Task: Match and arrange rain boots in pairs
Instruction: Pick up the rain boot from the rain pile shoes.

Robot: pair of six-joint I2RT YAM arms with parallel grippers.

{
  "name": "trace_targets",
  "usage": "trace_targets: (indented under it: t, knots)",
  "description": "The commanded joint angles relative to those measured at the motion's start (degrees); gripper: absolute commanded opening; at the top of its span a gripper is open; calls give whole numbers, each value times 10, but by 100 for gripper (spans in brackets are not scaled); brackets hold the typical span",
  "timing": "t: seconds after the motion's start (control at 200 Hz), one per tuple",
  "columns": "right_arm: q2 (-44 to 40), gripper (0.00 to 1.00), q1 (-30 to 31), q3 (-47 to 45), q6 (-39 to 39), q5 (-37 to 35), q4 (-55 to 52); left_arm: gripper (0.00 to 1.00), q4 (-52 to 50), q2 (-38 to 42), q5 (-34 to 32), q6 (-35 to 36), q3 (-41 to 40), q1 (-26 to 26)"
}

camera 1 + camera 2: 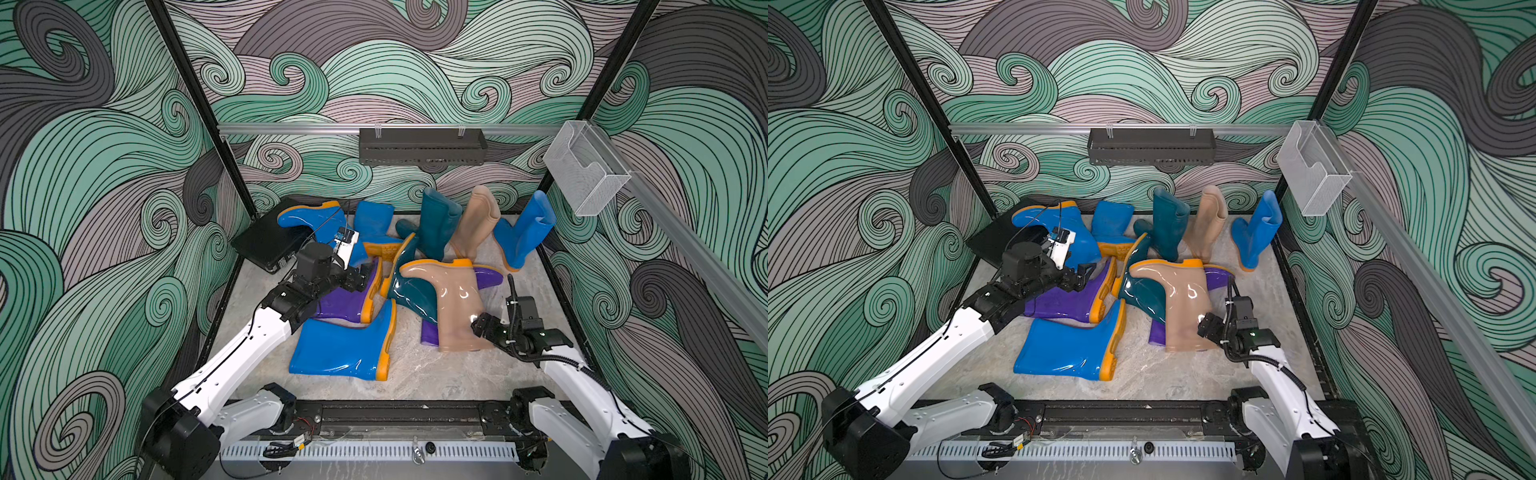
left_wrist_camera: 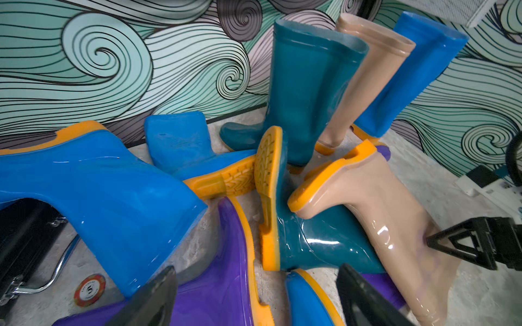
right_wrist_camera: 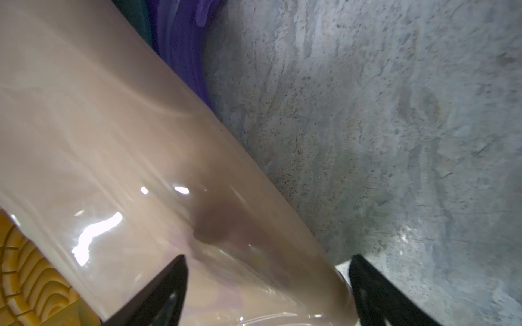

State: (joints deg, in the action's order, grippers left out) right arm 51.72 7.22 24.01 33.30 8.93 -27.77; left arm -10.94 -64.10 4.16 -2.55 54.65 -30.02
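- Left hand is held spread, empty, above the purple boot, at 9 o'clock on the tabletop.
- Right hand is spread astride the lying beige boot, at 3 o'clock.

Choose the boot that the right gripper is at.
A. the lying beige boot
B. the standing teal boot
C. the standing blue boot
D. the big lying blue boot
A: the right gripper has its jaws on either side of the shaft of the lying beige boot, near the shaft's open end.
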Motion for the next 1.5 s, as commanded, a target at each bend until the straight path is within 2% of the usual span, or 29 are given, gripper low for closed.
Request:
trace_targets:
  t: [0.0, 0.1, 0.2, 0.295, 0.36, 0.535, 0.741, 0.906, 0.941, 1.101, 1.251, 1.386, 1.491]
  knots:
    - [-19, 64, 3, -7, 13, 21, 44, 89, 0, -12, 1, 25, 36, -23]
    - [-67, 41, 4, -9, 18, 32, 50, 89, 3, -28, -2, 36, 44, -40]
    - [-124, 21, 4, 8, 29, 39, 29, 89, 4, -44, -5, 50, 54, -57]
    - [-156, 6, 4, 32, 40, 55, 7, 89, 5, -58, -6, 76, 61, -78]
    - [-156, 0, 4, 45, 53, 73, -3, 89, 3, -70, -4, 103, 66, -95]
    - [-102, 0, 4, 110, 99, 120, -24, 89, 9, -93, 25, 205, 56, -147]
    - [-46, 0, 4, 191, 181, 184, 12, 90, 69, -87, 104, 340, -6, -184]
    - [-21, 0, 4, 222, 217, 212, 22, 96, 66, -107, 104, 415, -13, -218]
    - [-19, 0, 4, 223, 226, 216, 30, 99, 74, -111, 103, 425, -18, -224]
    - [-10, 0, 3, 236, 250, 223, 52, 99, 164, -135, 84, 443, -45, -245]
    - [3, 0, 1, 256, 265, 230, 55, 99, 214, -176, 91, 455, -36, -260]
    - [7, 0, -2, 266, 287, 241, 69, 99, 248, -213, 99, 449, -39, -270]
    - [9, 0, -2, 264, 302, 250, 89, 99, 307, -236, 72, 441, -43, -280]
